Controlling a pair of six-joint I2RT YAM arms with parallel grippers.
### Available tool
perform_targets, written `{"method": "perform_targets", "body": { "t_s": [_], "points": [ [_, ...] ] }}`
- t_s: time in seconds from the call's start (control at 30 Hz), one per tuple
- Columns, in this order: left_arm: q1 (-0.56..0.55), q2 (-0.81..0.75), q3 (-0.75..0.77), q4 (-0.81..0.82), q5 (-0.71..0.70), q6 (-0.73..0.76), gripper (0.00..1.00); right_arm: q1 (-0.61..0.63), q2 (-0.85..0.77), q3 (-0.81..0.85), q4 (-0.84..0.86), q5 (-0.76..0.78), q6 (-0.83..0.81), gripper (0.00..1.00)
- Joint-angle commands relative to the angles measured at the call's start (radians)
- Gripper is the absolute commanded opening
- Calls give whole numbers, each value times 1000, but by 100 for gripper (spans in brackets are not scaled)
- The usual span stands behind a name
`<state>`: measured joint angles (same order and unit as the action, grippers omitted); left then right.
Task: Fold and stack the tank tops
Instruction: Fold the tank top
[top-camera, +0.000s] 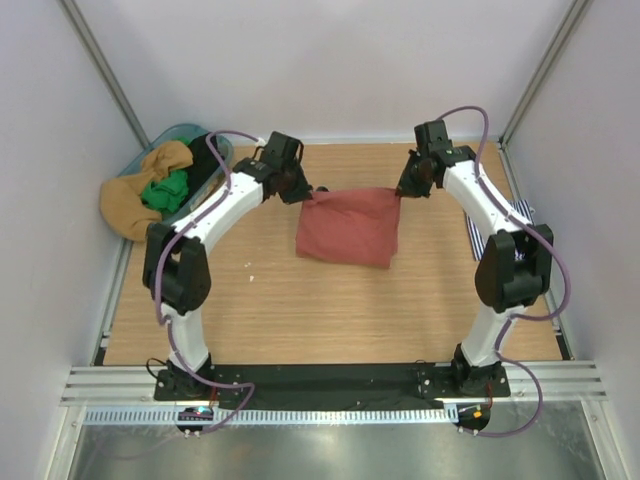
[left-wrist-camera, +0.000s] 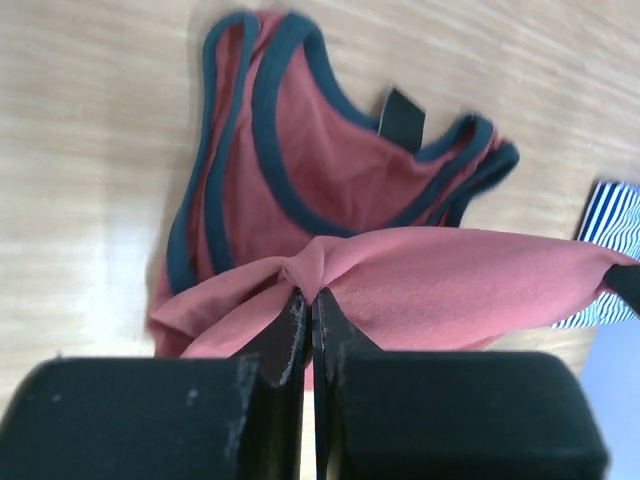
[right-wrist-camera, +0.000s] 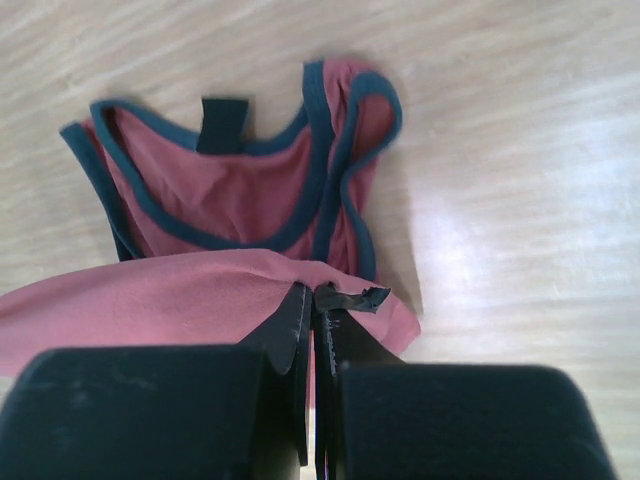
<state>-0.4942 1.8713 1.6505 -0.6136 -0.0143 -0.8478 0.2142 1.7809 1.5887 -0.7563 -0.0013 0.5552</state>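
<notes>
Wooden counter (top-camera: 300, 310). The red top (top-camera: 348, 228) lies mid-counter, its navy-trimmed straps flat on the wood and its hem raised and stretched between the arms. The striped top (left-wrist-camera: 612, 215) lies at the counter's right edge, partly hidden by the right arm. The left end effector (left-wrist-camera: 308, 298) and right end effector (right-wrist-camera: 312, 292) each pinch one hem corner.

Rust-red tank top (top-camera: 347, 228), hem lifted, striped tank top (left-wrist-camera: 610, 218) far right
</notes>
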Motion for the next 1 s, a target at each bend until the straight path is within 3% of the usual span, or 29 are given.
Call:
{"method": "perform_targets", "body": {
  "t_s": [0.0, 0.1, 0.23, 0.3, 0.33, 0.37, 0.47, 0.73, 0.87, 0.93, 0.97],
  "points": [
    [64, 101, 100, 52, 52, 12, 0, -41, 89, 112, 54, -31, 6, 1],
    [91, 222, 181, 135, 96, 7, 1, -65, 196, 184, 75, -66, 23, 2],
    [132, 451, 398, 155, 154, 24, 5, -94, 313, 202, 240, -81, 77, 6],
    [144, 527, 526, 147, 163, 30, 30, -98, 368, 189, 296, -92, 97, 53],
    [146, 567, 579, 140, 162, 42, 49, -99, 376, 182, 329, -82, 110, 66],
    [148, 569, 586, 134, 159, 55, 57, -98, 371, 151, 343, -69, 112, 73],
    [141, 473, 482, 184, 105, 104, 78, -101, 276, 21, 439, -16, 85, 80],
    [95, 161, 100, 259, 33, 156, 78, -107, 55, -194, 515, -55, 23, 79],
    [48, 82, 20, 273, 39, 162, 76, -105, -33, -282, 529, -114, -5, 79],
    [29, 89, 12, 296, 76, 165, 75, -107, -46, -331, 572, -151, -8, 74],
    [26, 103, 23, 307, 98, 164, 75, -105, -38, -340, 583, -207, -3, 65]
  ]
}}
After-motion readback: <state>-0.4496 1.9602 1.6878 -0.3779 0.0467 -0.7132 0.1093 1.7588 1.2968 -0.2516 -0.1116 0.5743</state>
